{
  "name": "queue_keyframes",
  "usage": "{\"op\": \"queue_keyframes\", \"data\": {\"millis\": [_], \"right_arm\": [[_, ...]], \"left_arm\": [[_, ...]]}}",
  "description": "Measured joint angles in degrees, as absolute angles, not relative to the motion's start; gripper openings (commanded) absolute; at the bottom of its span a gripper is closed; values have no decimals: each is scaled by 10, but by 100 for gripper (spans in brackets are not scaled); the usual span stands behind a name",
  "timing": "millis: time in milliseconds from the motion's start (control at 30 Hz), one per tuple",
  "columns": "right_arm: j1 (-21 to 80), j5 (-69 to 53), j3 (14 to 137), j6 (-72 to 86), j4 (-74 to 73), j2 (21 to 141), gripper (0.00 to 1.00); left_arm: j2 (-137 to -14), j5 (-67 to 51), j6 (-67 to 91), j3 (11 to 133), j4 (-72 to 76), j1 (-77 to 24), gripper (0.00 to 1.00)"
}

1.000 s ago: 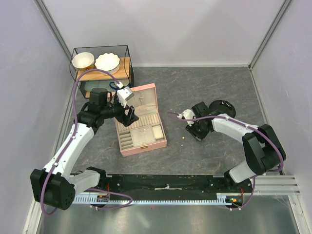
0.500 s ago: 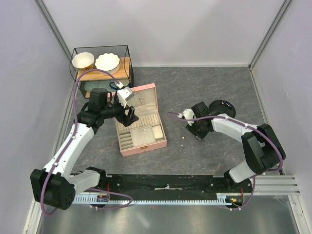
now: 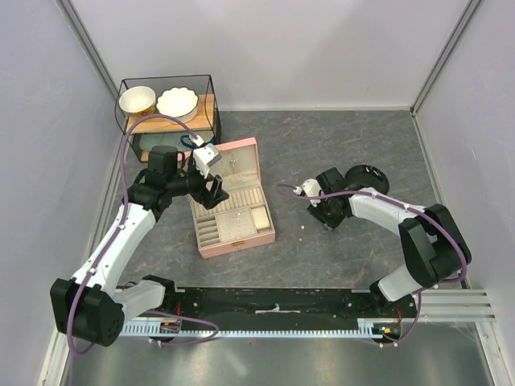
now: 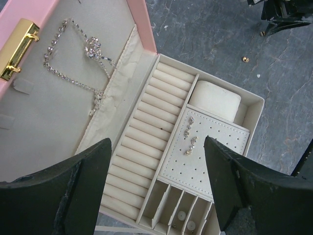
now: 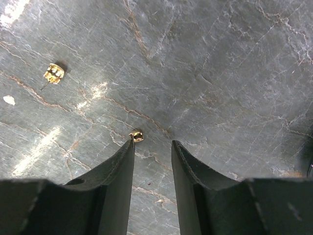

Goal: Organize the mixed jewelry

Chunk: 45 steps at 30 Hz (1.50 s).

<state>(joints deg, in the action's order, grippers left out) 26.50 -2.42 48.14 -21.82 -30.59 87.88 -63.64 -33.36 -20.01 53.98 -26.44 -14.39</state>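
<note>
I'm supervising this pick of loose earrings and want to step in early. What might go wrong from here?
1. The small gold piece lies right at one fingertip of the right gripper, not centred between its open jaws. Closing may nudge it away across the table.
2. A second gold stud lies apart to the side and may be missed.
3. The left gripper hovers open over the pink box. Lowering could snag the chain in its lid.
</note>
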Motion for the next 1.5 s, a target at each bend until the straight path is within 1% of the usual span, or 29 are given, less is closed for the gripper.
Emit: {"op": "queue_keyframes", "data": {"millis": [300,800,1500], "right_arm": [[265,-26,481,-216,-310,869,44],[265,-15,499,-168,-336,855,39],[244,-25,535,-117,-343,902,36]], "left_arm": [[-636,-334,-200,540,-264,-144,83],[-633,-334,-200,538,-264,-144,83],[-632,-333,-200,534,-264,-144,83]]}}
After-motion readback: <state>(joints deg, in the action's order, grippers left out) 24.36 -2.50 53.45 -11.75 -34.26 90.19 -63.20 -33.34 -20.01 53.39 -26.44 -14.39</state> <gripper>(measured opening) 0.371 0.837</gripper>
